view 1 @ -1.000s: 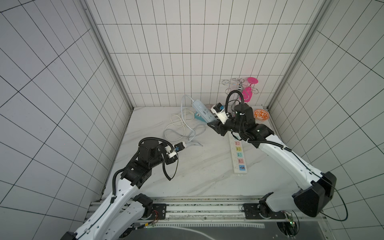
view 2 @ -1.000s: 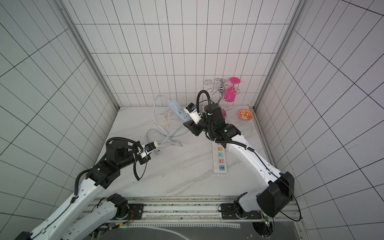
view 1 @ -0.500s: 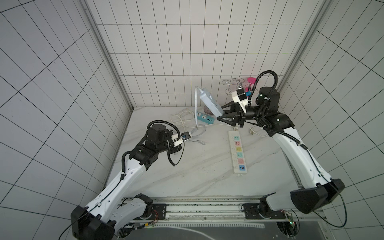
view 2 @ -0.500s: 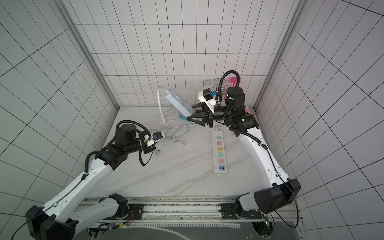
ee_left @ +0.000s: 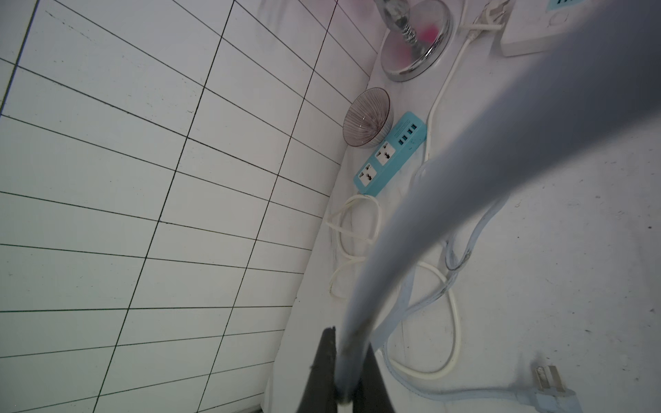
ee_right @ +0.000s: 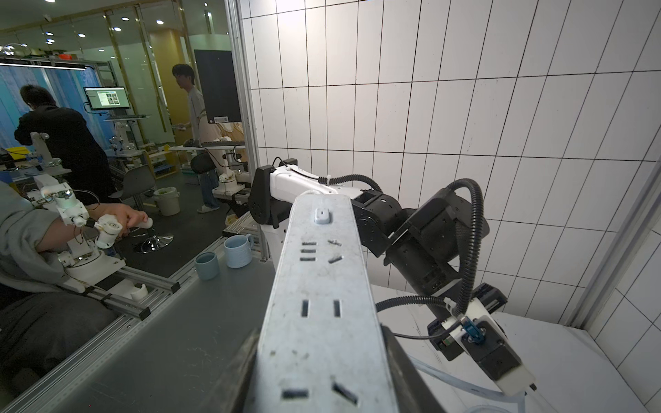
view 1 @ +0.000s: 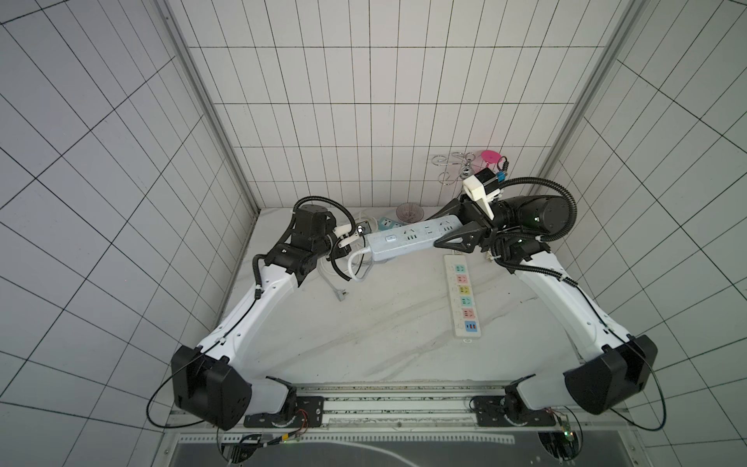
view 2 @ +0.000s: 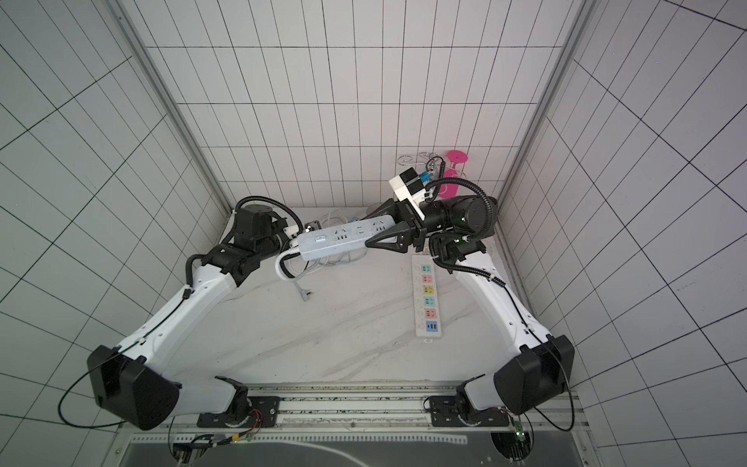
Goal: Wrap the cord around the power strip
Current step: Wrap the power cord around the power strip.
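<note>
above the far half of the worktop [view 1: 404, 343], between the two arms: power strip [view 1: 408, 239] held clear of the surface, socket face up, its long axis near level and running from one arm across to the other. right fingers [view 1: 456, 241] are closed on the socket end, one finger against each long edge. the switch end points at the left arm. left fingers [ee_left: 322, 368] are pinched fully together on the cord [view 1: 351, 265], some way from the point where it leaves that switch end. below this grip the cord drops in a slack loop to the worktop and ends in its plug [view 1: 342, 296], which lies flat on the left arm's side, near the switch end. no turn yet lies around the strip.

relation governing the next move: the free cord lies wholly on the left arm's side, so that arm is the nearer one to lead it. the bare body between the two grips is the only stretch open for winding. each turn would probably have to cross the long axis. thin white cords [ee_left: 357, 229] lying under the slack could be caught up.
</note>
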Motion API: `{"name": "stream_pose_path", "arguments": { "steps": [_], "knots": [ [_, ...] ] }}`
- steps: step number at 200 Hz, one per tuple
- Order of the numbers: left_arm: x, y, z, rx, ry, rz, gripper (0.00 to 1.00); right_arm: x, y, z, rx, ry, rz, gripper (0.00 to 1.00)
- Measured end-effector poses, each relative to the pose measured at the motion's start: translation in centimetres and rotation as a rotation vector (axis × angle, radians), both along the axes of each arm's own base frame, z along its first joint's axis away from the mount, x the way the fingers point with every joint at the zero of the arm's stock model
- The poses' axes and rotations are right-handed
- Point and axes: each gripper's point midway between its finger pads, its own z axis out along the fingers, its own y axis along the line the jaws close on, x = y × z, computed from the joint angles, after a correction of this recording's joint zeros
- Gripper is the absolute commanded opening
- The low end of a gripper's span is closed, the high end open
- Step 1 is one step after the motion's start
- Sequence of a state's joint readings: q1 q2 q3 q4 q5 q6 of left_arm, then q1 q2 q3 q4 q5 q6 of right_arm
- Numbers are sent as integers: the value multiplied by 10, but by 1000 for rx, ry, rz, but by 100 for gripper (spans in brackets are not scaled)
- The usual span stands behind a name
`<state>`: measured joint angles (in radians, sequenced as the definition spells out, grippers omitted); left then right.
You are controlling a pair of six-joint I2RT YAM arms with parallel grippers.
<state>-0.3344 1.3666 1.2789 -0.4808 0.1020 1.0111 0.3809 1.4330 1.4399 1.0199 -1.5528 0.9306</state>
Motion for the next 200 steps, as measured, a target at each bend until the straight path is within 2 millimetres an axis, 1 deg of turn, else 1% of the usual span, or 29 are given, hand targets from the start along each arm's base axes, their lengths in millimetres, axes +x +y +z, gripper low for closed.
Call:
{"name": "stream_pose_path", "arguments": {
  "steps": [20,39,61,89,108,149,173,200],
  "knots": [
    [11,7,1,10,-25,40,0,5,4,-6,-16,29,12,0],
    [16,10,4,13,-47,63,0,8,16,-16,-39,84,49,0],
    [22,13,9,20,-62,86,0,10,32,-31,-76,166,103,0],
    [28,19,24,23,-107,129,0,23,45,-55,-137,290,131,0],
    [32,25,29,47,-139,176,0,31,50,-66,-157,337,134,0],
    [35,36,36,153,-198,262,0,41,53,-81,-177,391,128,0],
    [35,40,40,204,-229,292,0,59,55,-99,-196,449,112,0],
    [40,47,43,244,-258,335,0,82,66,-130,-241,569,109,0]
  ]
}}
